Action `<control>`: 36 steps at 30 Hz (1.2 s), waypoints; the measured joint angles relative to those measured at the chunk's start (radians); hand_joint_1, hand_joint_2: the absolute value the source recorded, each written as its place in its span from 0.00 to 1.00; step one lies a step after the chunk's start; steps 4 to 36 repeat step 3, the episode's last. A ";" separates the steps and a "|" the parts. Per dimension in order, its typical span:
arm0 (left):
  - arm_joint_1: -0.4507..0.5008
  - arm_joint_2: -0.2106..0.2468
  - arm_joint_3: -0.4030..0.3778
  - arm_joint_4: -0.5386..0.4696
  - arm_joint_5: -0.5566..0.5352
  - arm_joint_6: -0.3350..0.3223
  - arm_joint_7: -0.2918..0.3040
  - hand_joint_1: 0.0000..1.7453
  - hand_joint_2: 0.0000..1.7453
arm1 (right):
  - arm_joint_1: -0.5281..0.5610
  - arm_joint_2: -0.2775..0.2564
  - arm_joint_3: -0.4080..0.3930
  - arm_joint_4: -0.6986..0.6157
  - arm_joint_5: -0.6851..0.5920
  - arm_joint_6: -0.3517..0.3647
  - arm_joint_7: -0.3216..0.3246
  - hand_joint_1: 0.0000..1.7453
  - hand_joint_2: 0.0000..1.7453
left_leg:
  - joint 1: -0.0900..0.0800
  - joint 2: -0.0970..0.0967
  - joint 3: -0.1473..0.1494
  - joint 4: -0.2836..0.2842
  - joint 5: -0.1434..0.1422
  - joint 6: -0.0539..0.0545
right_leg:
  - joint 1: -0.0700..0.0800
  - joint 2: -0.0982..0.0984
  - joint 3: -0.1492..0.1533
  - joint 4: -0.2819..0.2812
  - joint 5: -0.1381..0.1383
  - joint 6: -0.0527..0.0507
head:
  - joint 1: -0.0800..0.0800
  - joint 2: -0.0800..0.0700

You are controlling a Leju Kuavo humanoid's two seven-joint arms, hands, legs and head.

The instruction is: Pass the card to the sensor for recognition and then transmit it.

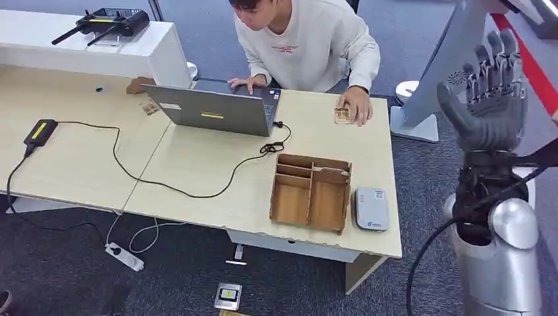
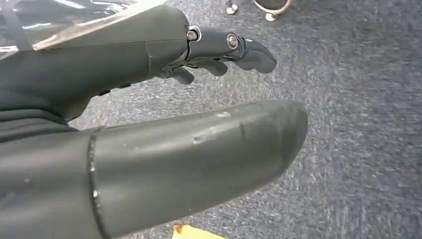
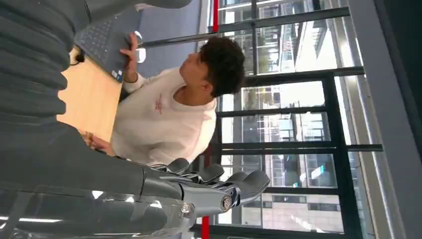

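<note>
Pale wooden card point(image 1: 341, 115) lies flat on the light wood-topped table point(image 1: 197, 164) at its far edge, under the fingers of a person in a white sweatshirt point(image 1: 309, 39), just right of the grey open laptop point(image 1: 214, 108). The small white rounded sensor box point(image 1: 372, 209) sits just beside the brown wooden divided tray point(image 1: 310, 192). The right hand point(image 1: 490, 99) is raised off the table's right end, fingers upright, apart and holding nothing. The left hand point(image 2: 149, 119) hangs over grey carpet, fingers loosely extended, holding nothing.

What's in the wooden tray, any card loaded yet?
Empty. In the head view the wooden tray shows bare compartments. A person's hand rests on a card-like piece farther back on the table.
</note>
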 joint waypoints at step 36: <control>0.001 -0.001 0.008 0.000 0.001 0.000 -0.007 0.00 0.00 | 0.022 0.000 0.000 -0.015 0.006 0.000 0.008 0.00 1.00 | 0.000 0.000 0.000 0.000 0.000 0.000 | 0.000 0.000 0.000 0.000 0.000 0.000 | 0.000 0.000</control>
